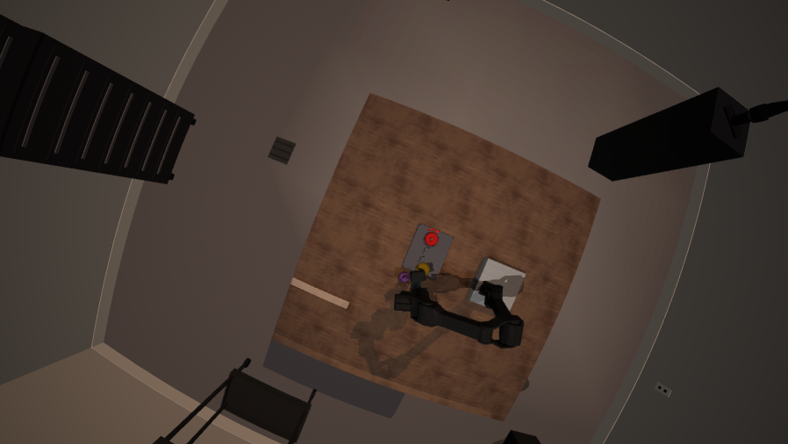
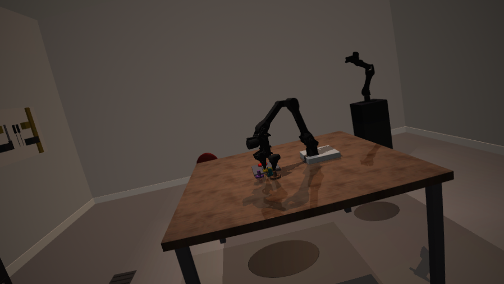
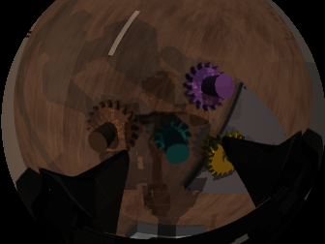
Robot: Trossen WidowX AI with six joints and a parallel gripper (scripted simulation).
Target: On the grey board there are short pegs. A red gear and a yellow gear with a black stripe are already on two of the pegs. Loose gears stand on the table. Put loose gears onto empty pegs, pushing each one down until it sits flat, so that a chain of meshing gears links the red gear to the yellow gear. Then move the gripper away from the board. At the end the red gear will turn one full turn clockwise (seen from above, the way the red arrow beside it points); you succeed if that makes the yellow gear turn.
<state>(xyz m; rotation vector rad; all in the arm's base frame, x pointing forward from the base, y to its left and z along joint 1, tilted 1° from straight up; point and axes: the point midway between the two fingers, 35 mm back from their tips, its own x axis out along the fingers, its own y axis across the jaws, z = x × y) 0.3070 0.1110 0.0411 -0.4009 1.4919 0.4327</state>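
Hovering low over teal gear (image 2: 269, 172) (image 3: 173, 141), pincer (image 2: 268, 168) (image 3: 177, 149) spread, empty; purple gear (image 1: 404, 277) (image 2: 259, 174) (image 3: 205, 86) sat just beyond board's edge.

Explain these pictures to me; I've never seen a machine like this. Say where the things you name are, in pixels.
The machine is one jointed black robot arm (image 1: 460, 324) (image 2: 269, 116) on a wooden table (image 1: 474, 160) (image 2: 370, 173), ending in a two-fingered gripper (image 3: 177, 149). One picture looks down from above, one from across the room, one from the arm's wrist. A grey board (image 1: 435, 252) (image 3: 251, 116) carries a red toothed gear (image 1: 430, 237) and a yellow one (image 1: 422, 268) (image 3: 220, 157). Purple (image 3: 205, 87), teal (image 3: 176, 140) and brown (image 3: 112, 123) gears stand beside it. The gripper is open, holding nothing.
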